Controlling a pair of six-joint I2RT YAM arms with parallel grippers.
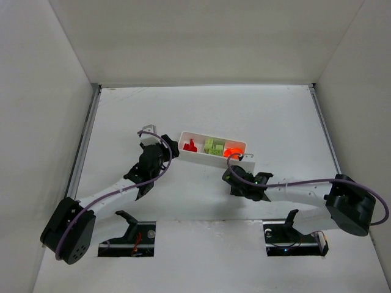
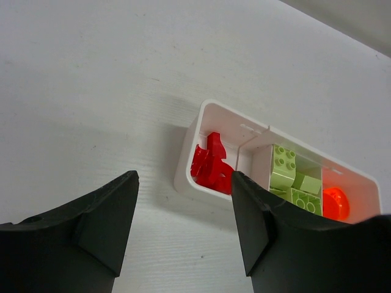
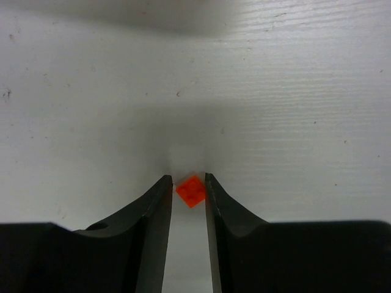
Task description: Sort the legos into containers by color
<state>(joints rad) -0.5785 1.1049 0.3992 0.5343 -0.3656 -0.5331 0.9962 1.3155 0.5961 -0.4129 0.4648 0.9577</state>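
The white tray (image 1: 201,154) lies at mid table with three compartments: red legos (image 1: 190,146) on the left, lime green legos (image 1: 214,146) in the middle, orange legos (image 1: 231,151) on the right. My left gripper (image 1: 168,148) is open and empty just off the tray's left end. In the left wrist view the gripper (image 2: 183,183) hangs before the tray (image 2: 185,178), with its red legos (image 2: 211,165), green legos (image 2: 293,177) and orange legos (image 2: 335,203) showing. My right gripper (image 1: 234,173) sits just in front of the tray's right end. In the right wrist view the gripper (image 3: 188,178) has a small orange lego (image 3: 191,190) between its part-open tips.
White walls enclose the table on the left, right and back. Purple cables loop along both arms. Bare white table surface (image 3: 275,91) lies beyond the right gripper.
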